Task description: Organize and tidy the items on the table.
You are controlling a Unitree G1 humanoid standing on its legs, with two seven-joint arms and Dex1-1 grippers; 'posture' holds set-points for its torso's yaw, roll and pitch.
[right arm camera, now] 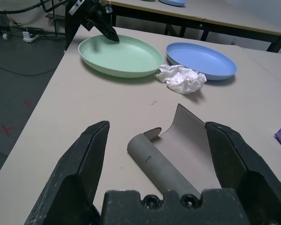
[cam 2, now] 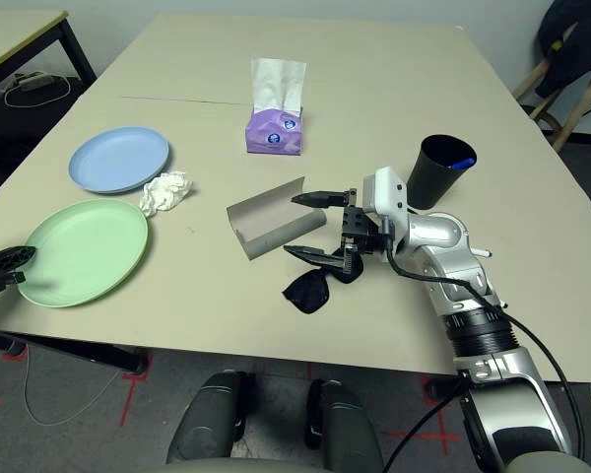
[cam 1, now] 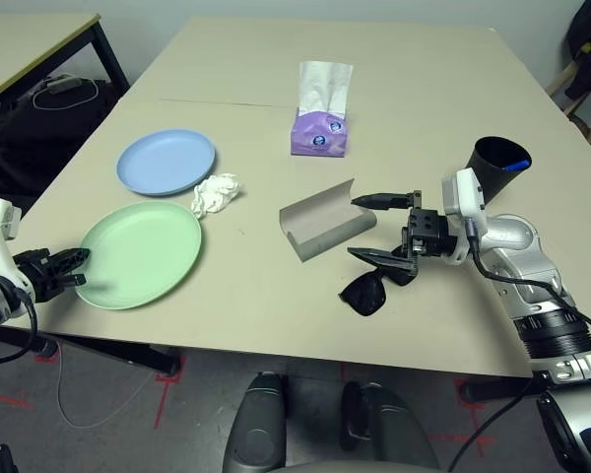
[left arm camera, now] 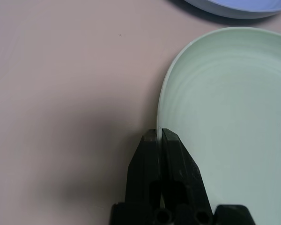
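My left gripper point(cam 1: 67, 266) is shut on the near left rim of the pale green plate point(cam 1: 143, 253); the rim sits between its fingers point(left arm camera: 173, 154). The pale blue plate point(cam 1: 165, 161) lies just behind, and the crumpled white tissue point(cam 1: 215, 193) lies beside both plates. The grey glasses case point(cam 1: 320, 229) lies open at mid-table. My right gripper point(cam 1: 376, 230) stands open just right of the case, its jaws wide and empty. Black sunglasses point(cam 2: 310, 288) lie on the table under that gripper. The black cup point(cam 1: 497, 168) stands at the right with a blue pen point(cam 1: 517, 166) in it.
A purple tissue box point(cam 1: 321, 123) stands behind the case. A smaller table point(cam 1: 30, 49) with black legs is at the back left, with cables on the floor under it. The table's front edge point(cam 1: 276, 353) runs close to the green plate and sunglasses.
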